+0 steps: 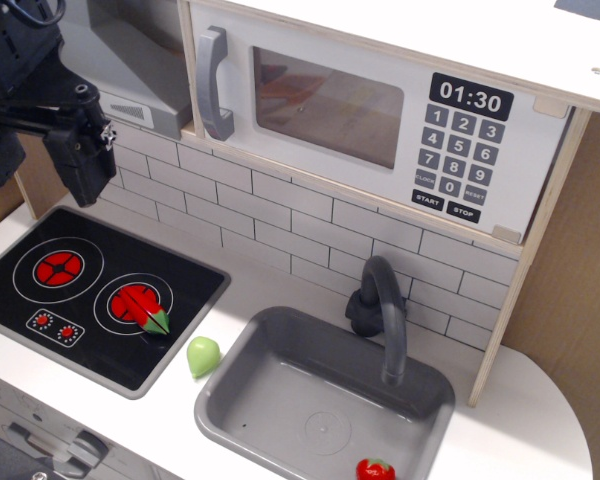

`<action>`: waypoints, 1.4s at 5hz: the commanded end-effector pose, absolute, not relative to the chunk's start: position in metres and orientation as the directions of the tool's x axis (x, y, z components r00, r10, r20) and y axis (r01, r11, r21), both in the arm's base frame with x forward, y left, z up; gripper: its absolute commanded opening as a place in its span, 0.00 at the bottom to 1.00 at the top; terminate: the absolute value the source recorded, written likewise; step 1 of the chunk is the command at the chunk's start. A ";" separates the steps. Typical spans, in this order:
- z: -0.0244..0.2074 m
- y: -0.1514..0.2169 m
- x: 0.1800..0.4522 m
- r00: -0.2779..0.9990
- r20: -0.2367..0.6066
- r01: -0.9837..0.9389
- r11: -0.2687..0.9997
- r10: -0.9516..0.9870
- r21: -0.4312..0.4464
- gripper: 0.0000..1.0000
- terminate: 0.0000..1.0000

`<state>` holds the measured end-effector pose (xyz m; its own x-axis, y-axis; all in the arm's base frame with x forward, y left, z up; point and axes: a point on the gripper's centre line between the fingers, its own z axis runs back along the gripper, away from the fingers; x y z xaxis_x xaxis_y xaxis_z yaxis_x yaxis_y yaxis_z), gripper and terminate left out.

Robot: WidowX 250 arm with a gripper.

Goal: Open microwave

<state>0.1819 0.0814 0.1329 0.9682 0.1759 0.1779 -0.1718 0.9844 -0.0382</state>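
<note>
The white toy microwave [380,110] sits high at the upper right with its door shut. Its grey vertical bar handle [213,84] is at the door's left edge. A clear window [325,105] shows the pale wood inside. A black keypad [460,150] reads 01:30. My black gripper [85,160] hangs at the upper left, above the stove and well left of the handle, apart from it. It holds nothing that I can see. Its jaws are not clear from this angle.
A grey range hood [140,70] is left of the microwave. A black stove top [90,290] carries a red and green toy [145,308]. A green toy [203,356] lies beside the grey sink [280,400]. A dark faucet [380,310] and a red toy [375,469] are at the sink.
</note>
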 end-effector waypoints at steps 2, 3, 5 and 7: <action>0.132 0.077 0.213 0.972 0.201 -0.109 0.991 0.123 -0.078 1.00 0.00; 0.127 0.077 0.247 0.951 0.266 -0.139 0.987 0.154 -0.076 1.00 0.00; 0.124 0.094 0.292 0.918 0.378 -0.112 0.992 0.123 -0.051 1.00 0.00; 0.118 0.105 0.323 0.894 0.421 -0.157 0.987 0.153 -0.026 1.00 0.00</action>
<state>0.3173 0.1015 0.1012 0.9092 0.1657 0.3820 -0.1624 0.9859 -0.0410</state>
